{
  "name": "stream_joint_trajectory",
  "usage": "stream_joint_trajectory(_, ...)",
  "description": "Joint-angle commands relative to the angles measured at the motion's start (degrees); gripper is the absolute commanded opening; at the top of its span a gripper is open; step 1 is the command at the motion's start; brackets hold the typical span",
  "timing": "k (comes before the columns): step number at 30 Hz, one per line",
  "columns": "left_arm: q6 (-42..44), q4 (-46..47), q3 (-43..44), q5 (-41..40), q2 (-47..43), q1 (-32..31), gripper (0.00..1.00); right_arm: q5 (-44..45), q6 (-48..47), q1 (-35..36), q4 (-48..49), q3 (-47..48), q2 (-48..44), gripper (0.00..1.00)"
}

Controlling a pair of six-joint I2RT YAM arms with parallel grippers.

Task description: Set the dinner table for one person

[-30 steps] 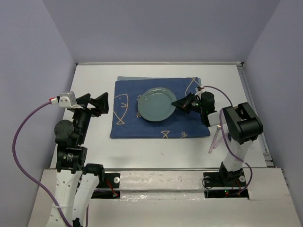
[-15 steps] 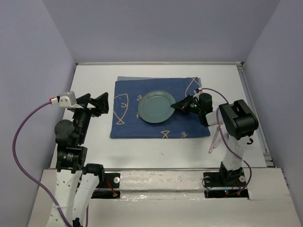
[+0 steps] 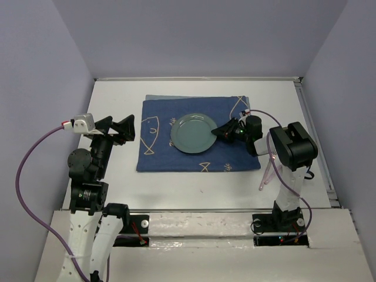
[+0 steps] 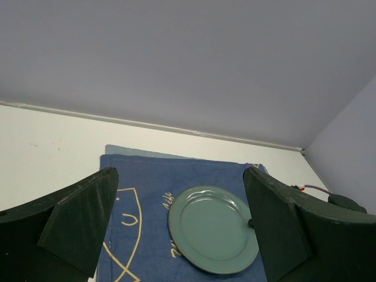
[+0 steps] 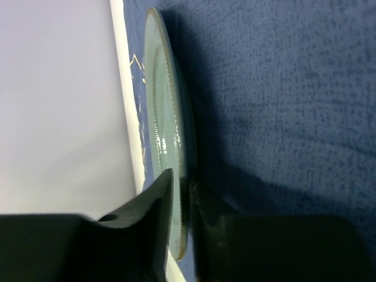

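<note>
A round green plate (image 3: 192, 133) sits at the middle of the dark blue fish-patterned cloth (image 3: 158, 154) on the white dinner table (image 3: 117, 100). My right gripper (image 3: 218, 131) is opening at the plate's right rim. In the right wrist view its fingers (image 5: 158, 205) are loose around the rim of the plate (image 5: 170, 135), above and below, close over the cloth (image 5: 282, 106). I cannot tell whether the plate touches the cloth. My left gripper (image 3: 122, 130) is open and empty, left of the cloth. It faces the plate (image 4: 214, 229).
Thin pink utensils (image 3: 267, 170) lie on the table right of the cloth, beside the right arm. A raised rail (image 3: 317, 141) runs along the table's right edge. Lilac walls close in three sides.
The right gripper and the plate have shifted slightly, and the plate looks a little lower over the cloth. The right arm's elbow has moved left. The left arm has not moved.
</note>
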Motion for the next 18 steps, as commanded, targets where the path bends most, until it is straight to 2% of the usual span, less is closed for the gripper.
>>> stream_joint_trajectory(1, -0.2, 2.9, -0.3, 0.9, 0.0, -0.1, 0.99, 0.7, -3.8, 0.0, 1.2, 1.9, -3.5, 0.38)
stream_joint_trajectory(2, -0.1, 2.9, -0.3, 0.9, 0.0, -0.1, 0.99, 1.8, -4.8, 0.0, -2.3, 2.1, -4.8, 0.44)
stream_joint_trajectory(9, -0.2, 3.0, -0.3, 1.2, -0.2, -0.1, 0.99, 7.6, -13.9, 0.0, -18.0, 3.8, -11.2, 0.56)
stream_joint_trajectory(11, -0.3, 3.0, -0.3, 1.2, -0.5, -0.2, 0.99, 12.3, -17.5, 0.0, -24.2, 4.5, -14.1, 0.61)
stream_joint_trajectory(14, -0.3, 3.0, -0.3, 1.2, -0.7, -0.4, 0.99, 15.9, -21.6, 0.0, -31.0, 4.8, -18.3, 0.65)
stream_joint_trajectory(18, 0.0, 2.8, -0.2, 0.9, -1.4, -1.1, 0.99, 22.5, -27.4, 0.0, -38.3, 4.5, -25.4, 0.64)
